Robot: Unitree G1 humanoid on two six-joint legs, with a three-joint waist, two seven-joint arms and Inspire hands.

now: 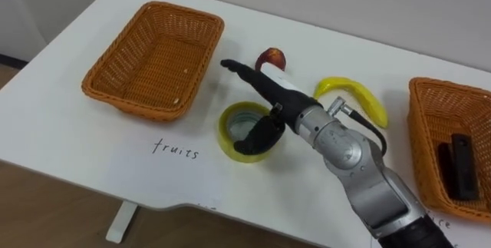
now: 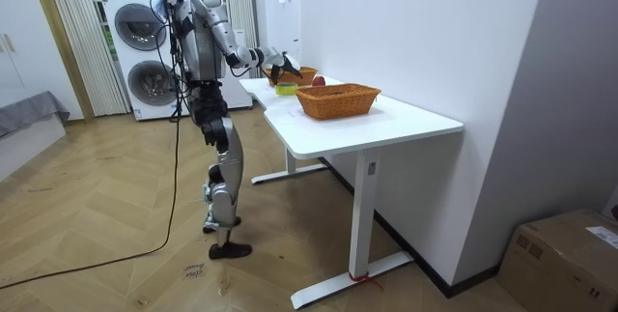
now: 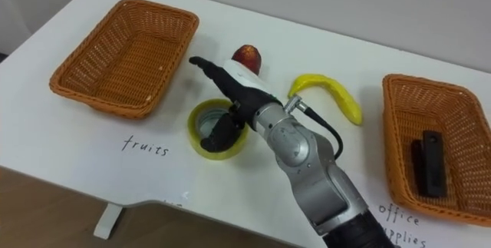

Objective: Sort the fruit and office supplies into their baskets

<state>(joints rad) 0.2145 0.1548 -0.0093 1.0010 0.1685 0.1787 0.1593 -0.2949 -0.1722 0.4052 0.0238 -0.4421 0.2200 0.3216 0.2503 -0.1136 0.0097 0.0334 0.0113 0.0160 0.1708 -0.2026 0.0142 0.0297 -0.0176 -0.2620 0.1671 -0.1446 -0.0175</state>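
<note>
Over yellow tape roll (image 1: 225,139): right hand (image 1: 265,84) fingers straight, thumb inside; table (image 1: 61,137) handwritten "fruits" (image 1: 175,150).

Between left basket (image 1: 123,75) and right basket (image 1: 426,121): tape roll (image 1: 225,137), apple (image 1: 271,56), banana (image 1: 360,94).

White desk (image 2: 415,119) against white wall (image 2: 406,22); herringbone wood floor (image 2: 97,225); stacked washers (image 2: 145,46); cardboard box (image 2: 570,259).
</note>
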